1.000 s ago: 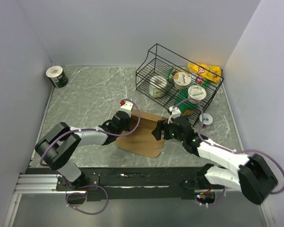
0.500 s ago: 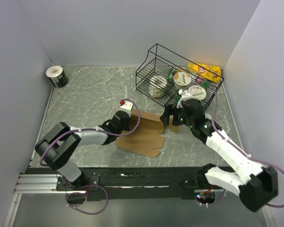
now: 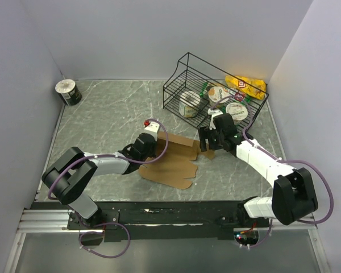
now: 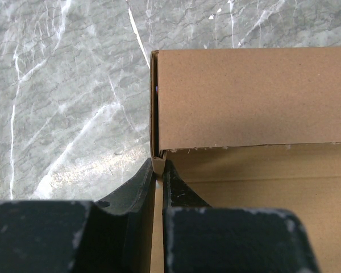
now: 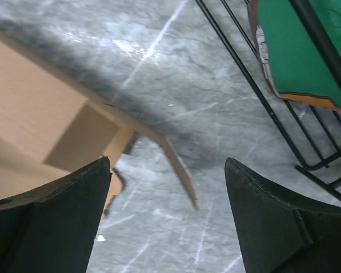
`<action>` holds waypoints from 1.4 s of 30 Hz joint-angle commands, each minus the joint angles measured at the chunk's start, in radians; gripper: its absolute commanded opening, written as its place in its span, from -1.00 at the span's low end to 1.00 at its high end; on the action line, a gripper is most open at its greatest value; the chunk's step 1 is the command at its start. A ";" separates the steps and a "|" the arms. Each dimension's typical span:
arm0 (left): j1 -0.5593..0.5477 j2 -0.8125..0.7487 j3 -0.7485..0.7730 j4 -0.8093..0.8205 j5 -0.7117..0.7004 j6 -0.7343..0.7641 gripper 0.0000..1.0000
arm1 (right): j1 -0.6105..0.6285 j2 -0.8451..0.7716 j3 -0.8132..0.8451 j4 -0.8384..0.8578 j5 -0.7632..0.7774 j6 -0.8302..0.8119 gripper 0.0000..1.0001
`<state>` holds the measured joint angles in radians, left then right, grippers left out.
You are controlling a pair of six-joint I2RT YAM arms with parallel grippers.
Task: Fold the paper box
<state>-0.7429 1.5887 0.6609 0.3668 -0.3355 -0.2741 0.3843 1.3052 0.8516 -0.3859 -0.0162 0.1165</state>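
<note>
— Across the grey marbled table, what takes up the most room?

— A black wire basket, standing toward the far right with its open side facing the arms. Nearer, and to its left, is the paper box. It is plain brown cardboard lying mostly flat between the two arms, with a long strip along its far side raised.

— Does either arm have hold of it?

— Yes, the left gripper. Its jaws are drawn almost together and pinch a thin cardboard edge at the left end of that raised strip.

— And the other?

— The right gripper hovers at the box's right end, close to the foot of the basket. Its jaws are spread wide and grip nothing. The corner of a loose flap shows below the gap, and grey table beyond that.

— What about the smaller things?

— A yellow snack bag sits at the basket's far right edge, and there are lidded cups inside the basket. A can stands in the far left corner, well apart from everything else. One small tub sits on the table just beside the basket.
</note>
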 commanded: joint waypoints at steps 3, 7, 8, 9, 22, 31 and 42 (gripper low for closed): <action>0.004 0.024 0.023 -0.026 0.023 0.012 -0.84 | -0.015 0.078 0.018 0.033 -0.054 -0.034 0.51; 0.004 0.031 0.026 -0.026 0.024 0.012 -0.84 | -0.015 0.106 0.024 0.038 -0.120 0.009 0.18; 0.004 0.033 0.028 -0.026 0.027 0.010 -0.85 | -0.015 0.105 0.023 0.042 -0.143 0.031 0.14; 0.004 0.034 0.029 -0.026 0.032 0.012 -0.85 | -0.015 0.097 0.018 0.048 -0.151 0.041 0.06; -0.015 0.033 0.029 -0.017 0.035 0.009 -0.86 | -0.013 0.117 0.072 0.050 -0.269 0.210 -0.54; -0.041 0.050 0.043 -0.016 0.038 0.006 -0.86 | 0.019 0.120 0.081 0.065 -0.308 0.247 -0.60; -0.050 0.039 0.032 0.007 0.072 -0.004 -0.87 | 0.165 0.154 0.089 0.096 -0.053 0.324 -0.61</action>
<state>-0.7506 1.6173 0.6792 0.3744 -0.3702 -0.2707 0.4694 1.4311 0.8833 -0.3912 -0.1093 0.3763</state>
